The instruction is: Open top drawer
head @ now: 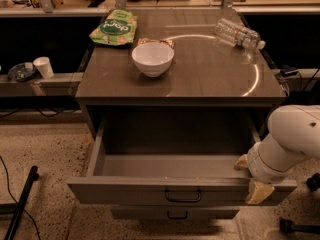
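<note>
Top drawer (125, 192) gapes open, hand (251, 177) at its right corner

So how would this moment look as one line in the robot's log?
top drawer: pulled well out | gripper: at its front right corner | cabinet top: white bowl, bottle on its side, green bag
</note>
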Robot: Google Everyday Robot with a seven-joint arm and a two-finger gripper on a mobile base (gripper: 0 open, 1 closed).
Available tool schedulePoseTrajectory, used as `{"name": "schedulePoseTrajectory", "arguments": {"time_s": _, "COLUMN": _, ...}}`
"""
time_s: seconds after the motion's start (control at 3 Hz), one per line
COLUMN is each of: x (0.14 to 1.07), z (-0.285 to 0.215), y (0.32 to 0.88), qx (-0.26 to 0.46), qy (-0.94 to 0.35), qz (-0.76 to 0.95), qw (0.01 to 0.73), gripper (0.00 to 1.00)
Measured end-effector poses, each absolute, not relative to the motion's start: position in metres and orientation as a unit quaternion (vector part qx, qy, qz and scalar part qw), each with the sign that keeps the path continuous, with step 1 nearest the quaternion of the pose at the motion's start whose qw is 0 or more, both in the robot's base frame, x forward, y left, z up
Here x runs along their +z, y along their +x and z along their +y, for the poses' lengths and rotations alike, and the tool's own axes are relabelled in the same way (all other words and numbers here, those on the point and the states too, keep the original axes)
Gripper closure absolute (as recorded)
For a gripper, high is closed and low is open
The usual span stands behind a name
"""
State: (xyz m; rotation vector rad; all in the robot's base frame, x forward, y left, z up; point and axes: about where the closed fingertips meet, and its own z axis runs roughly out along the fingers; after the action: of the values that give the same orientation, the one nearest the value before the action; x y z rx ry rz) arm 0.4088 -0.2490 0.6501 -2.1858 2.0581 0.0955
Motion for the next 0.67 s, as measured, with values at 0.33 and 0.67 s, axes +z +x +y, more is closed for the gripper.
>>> {"name": "schedulePoseTrajectory", "arguments": {"time_s": 0.33, "x": 0.6506, "z": -0.2491, "y": 0.4078, "qx": 0.032, "qy": -0.727, "qz": 0.682, "qw": 0.069, "gripper": 0.33}}
{"name": "schedulePoseTrajectory", "arguments": {"time_s": 0.67, "x": 0.6508, "z": -0.2491, "y": 0.4076, "qx": 0.032, "qy": -0.727, "qz": 0.682, "qw": 0.069, "gripper": 0.32}}
